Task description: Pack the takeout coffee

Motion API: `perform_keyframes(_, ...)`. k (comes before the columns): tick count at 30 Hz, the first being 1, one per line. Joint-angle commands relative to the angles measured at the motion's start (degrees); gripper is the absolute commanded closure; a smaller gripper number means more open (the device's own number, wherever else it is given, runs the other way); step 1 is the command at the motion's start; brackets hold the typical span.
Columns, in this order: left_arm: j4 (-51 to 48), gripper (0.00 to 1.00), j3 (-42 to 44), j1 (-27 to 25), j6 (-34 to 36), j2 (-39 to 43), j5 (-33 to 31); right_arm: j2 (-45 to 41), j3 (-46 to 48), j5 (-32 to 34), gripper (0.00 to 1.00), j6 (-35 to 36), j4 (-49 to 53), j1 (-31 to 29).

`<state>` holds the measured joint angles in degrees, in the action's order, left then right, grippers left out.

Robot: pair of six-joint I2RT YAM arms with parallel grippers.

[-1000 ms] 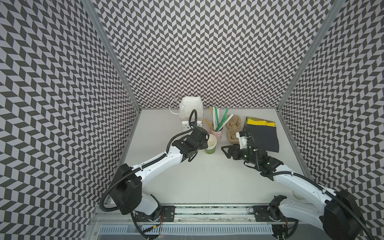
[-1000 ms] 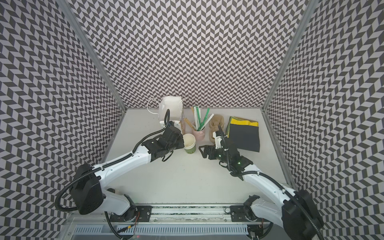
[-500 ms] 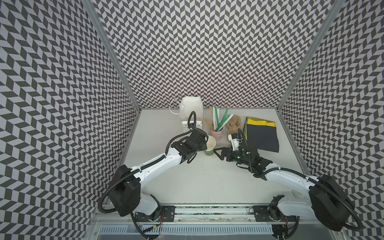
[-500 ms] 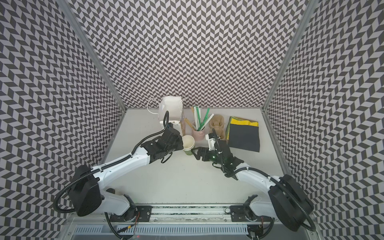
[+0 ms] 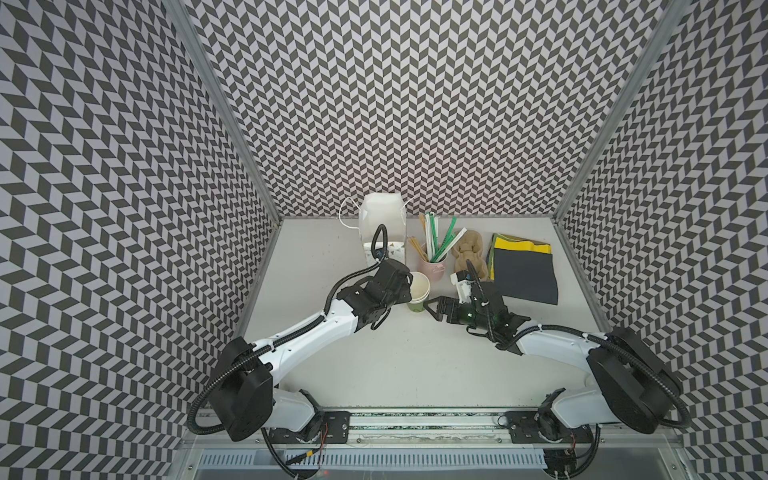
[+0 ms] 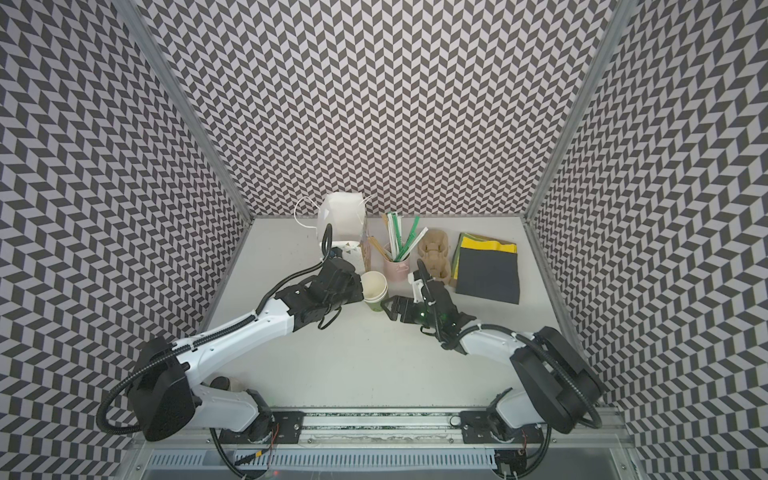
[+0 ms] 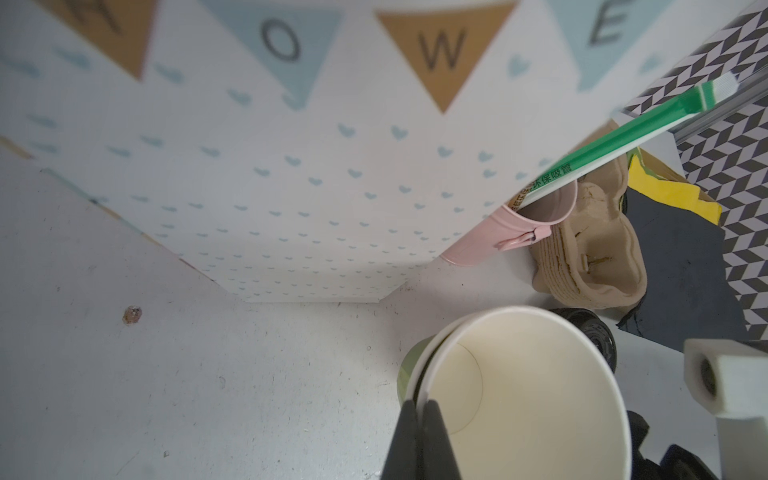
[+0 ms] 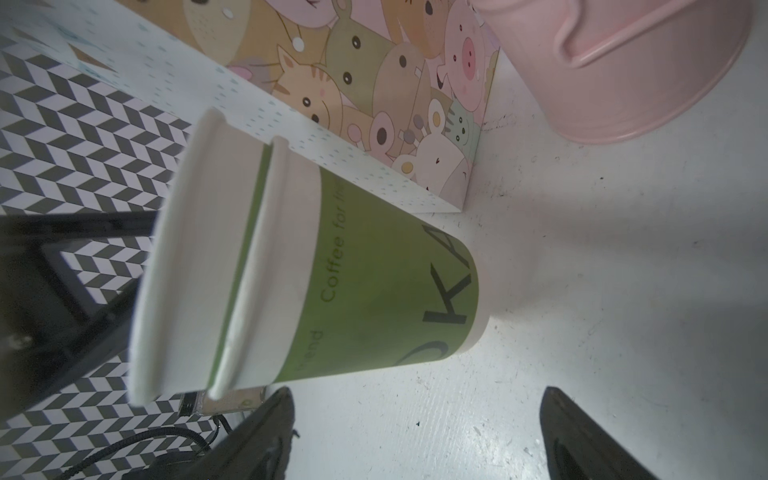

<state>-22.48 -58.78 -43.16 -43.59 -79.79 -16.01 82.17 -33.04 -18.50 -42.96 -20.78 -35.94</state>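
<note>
Two green paper cups stand nested in mid-table; I cannot tell which of them is the takeout coffee. The inner cup (image 5: 419, 286) (image 6: 374, 284) (image 7: 519, 395) is cream-white inside, and it sits raised and slightly tilted in the outer cup (image 5: 415, 306) (image 8: 374, 291). The outer cup bears dark lettering and rests on the table. My left gripper (image 5: 410, 293) (image 6: 363, 293) (image 7: 419, 405) is shut on the inner cup's rim, on its left side. Just right of the outer cup's base, my right gripper (image 5: 431, 309) (image 6: 388, 309) (image 8: 417, 392) is open and holds nothing.
A white printed paper bag (image 5: 382, 224) stands behind the cups. Right of it are a pink cup of straws (image 5: 432, 262), a brown pulp cup carrier (image 5: 469, 253) and a stack of dark and yellow cloths (image 5: 523, 270).
My right gripper has moved left, up close to the nested cups, still open. The left gripper has kept its hold on the rim and barely shifted.
</note>
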Motion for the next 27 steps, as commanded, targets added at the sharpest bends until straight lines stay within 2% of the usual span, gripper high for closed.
perform_keyframes(1,0.7,1.00,1.3,-0.4,-1.1,0.8,-1.4,-2.3,-0.4,0.4,0.10,-1.3,-5.6,-0.6)
perform_keyframes(5,0.5,1.00,1.3,-0.4,-1.0,0.2,-1.9,-4.5,0.6,2.0,0.10,-1.1,-5.8,-0.7)
perform_keyframes(20,1.3,1.00,1.8,-0.4,-1.9,1.5,-1.3,1.8,-1.1,1.2,0.10,-1.0,-6.2,-0.8)
perform_keyframes(27,1.6,1.00,3.1,-0.3,-2.3,2.7,-2.3,-2.0,1.2,1.5,0.10,-1.1,-8.4,-0.8)
